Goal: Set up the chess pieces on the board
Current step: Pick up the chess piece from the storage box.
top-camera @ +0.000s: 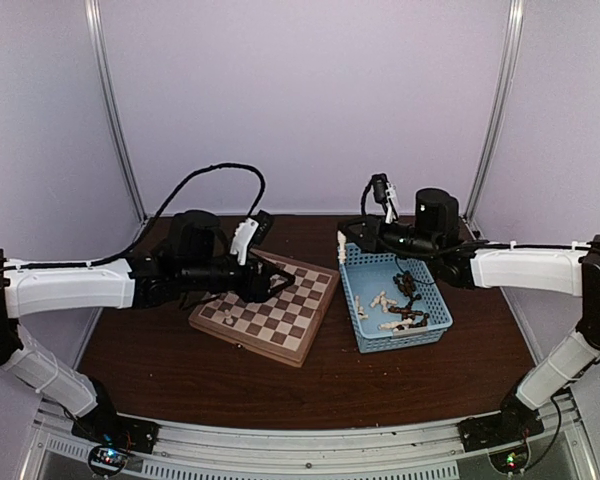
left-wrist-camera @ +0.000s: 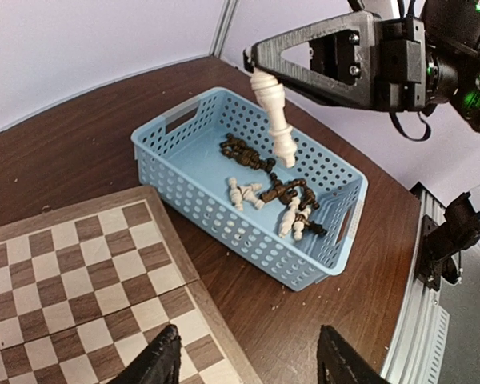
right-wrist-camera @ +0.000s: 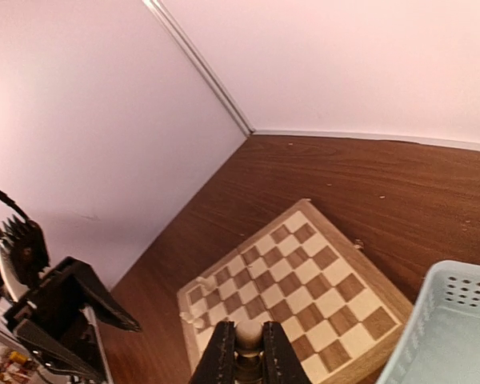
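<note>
The board [top-camera: 280, 318] lies left of centre on the table. My left gripper [top-camera: 270, 280] hovers over the board's far side and stands open, with nothing between its fingers [left-wrist-camera: 156, 360]. Below it are the board's corner [left-wrist-camera: 80, 280] and bare table. My right gripper [right-wrist-camera: 250, 334] is shut on a cream-white chess piece [left-wrist-camera: 274, 120], which hangs above the far-left end of the blue basket [left-wrist-camera: 184, 172]. Several more cream and dark brown pieces [left-wrist-camera: 276, 192] lie in the basket. Two small white pieces [right-wrist-camera: 194, 284] stand near the board's near-left corner.
The light-blue perforated basket [top-camera: 368, 335] sits right of the board, close to its edge. The right arm's black body [left-wrist-camera: 368, 56] reaches over the basket. Purple walls close the table at the back and on both sides.
</note>
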`<move>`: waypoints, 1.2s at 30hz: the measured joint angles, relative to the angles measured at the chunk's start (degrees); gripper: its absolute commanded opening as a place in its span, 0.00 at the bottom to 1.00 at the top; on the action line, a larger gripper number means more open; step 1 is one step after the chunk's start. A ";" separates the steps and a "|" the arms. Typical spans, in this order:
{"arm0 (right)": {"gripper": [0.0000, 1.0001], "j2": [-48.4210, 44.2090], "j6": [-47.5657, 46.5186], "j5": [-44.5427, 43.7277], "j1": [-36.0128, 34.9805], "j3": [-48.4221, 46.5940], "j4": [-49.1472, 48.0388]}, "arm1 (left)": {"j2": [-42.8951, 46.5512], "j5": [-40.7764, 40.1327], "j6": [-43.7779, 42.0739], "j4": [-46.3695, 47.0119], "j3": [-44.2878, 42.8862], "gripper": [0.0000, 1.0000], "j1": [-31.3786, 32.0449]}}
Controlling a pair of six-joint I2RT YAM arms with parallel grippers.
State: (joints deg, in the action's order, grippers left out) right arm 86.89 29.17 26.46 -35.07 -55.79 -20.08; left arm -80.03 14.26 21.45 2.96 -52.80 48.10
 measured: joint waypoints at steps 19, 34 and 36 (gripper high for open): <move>0.08 6.71 15.50 3.13 -6.97 2.86 -30.99 | -6.80 3.06 1.09 10.67 -4.59 0.60 1.27; 0.06 9.40 15.89 3.13 -8.37 2.75 -33.83 | -10.23 2.99 1.49 8.87 -7.15 0.02 1.46; 0.07 9.38 14.21 2.95 -8.37 2.67 -32.68 | -10.23 2.45 1.05 7.91 -7.61 0.00 1.46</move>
State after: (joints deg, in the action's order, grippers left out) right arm 96.27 43.38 29.41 -43.44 -53.12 -52.75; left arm -90.26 16.71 22.50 10.87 -60.40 49.56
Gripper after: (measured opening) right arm 0.108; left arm 0.117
